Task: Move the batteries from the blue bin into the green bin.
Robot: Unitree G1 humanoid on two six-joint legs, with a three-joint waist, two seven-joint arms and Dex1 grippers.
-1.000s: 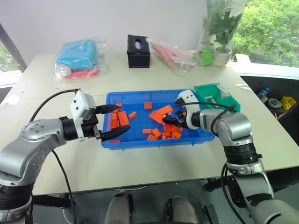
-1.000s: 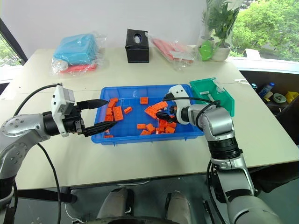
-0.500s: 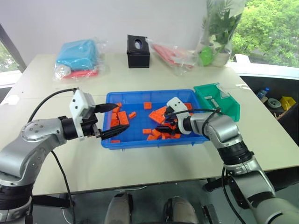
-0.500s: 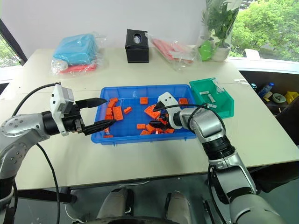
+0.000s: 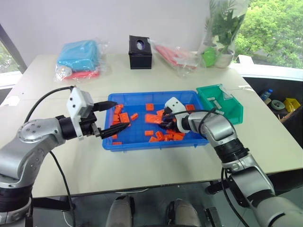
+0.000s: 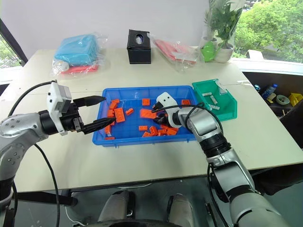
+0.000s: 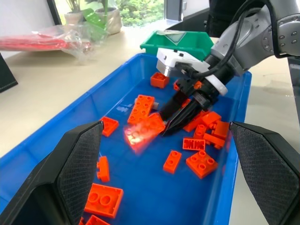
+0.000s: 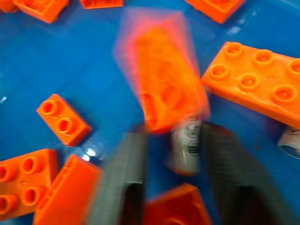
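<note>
Batteries: one silver-grey battery [image 8: 187,140] is lying on the floor of the blue bin [image 5: 142,143] among orange bricks [image 5: 124,118], sitting between the two black fingers of the right hand [image 5: 162,126]; a second battery end [image 8: 291,140] is peeking in beside a long brick. Right hand is reaching down into the middle of the blue bin, fingers [image 8: 124,164] drawn in close around the battery, still closing on it, with a blurred orange brick [image 8: 164,84] touching the fingertips. More batteries [image 5: 216,100] are lying inside the green bin [image 5: 235,112], which is sitting just beside the blue bin's right end on the tabletop [image 5: 156,161]. Left hand [image 5: 113,119] is hanging over the blue bin's left end, fingers [image 7: 75,159] spread wide apart and gripping nothing, pointing across the tray toward the right hand. Orange bricks are clustering in two groups, one near the left end and one around the right hand. At the back of the tabletop a light-blue bagged bundle [image 5: 79,54], a black box [image 5: 140,52], a clear bag of red items [image 5: 176,53] and a potted plant [image 5: 222,28] are standing well apart from the bins.
</note>
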